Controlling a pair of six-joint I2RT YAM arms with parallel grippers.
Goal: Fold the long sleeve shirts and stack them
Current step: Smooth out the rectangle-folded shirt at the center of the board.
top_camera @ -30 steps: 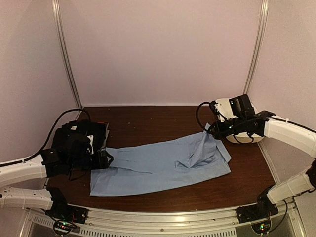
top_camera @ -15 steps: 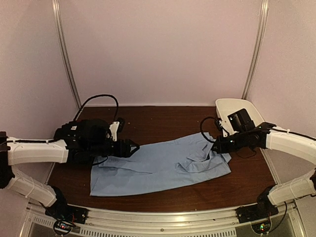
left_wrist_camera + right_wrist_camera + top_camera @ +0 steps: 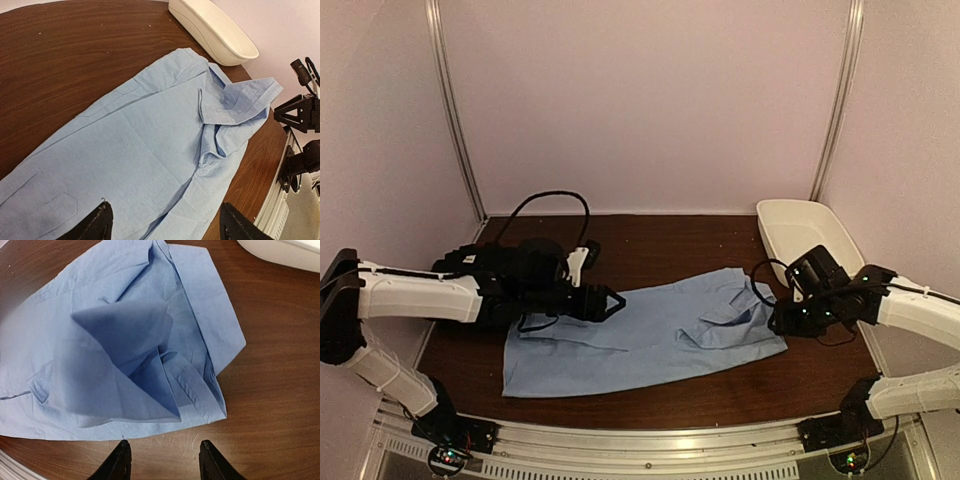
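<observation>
Closely, pale walls [image 3: 640, 100] enclose the brown table [image 3: 650, 240] bearing a shirt [image 3: 640, 335]

Shirt [image 3: 650, 335] is matt cloth; table [image 3: 660, 250] glossy wood.

**Top view:** fixed camera above and behind the arm bases, looking forward and down over the whole table [image 3: 660, 235] to the back wall [image 3: 640, 100]. **Left wrist view:** close and low over the shirt [image 3: 140, 145], looking along it toward the tub [image 3: 215, 30] and the right arm [image 3: 302, 112]. **Right wrist view:** close above the shirt's folded end, looking almost straight down. All 3 views share that folded end and part of the tub.
</observation>
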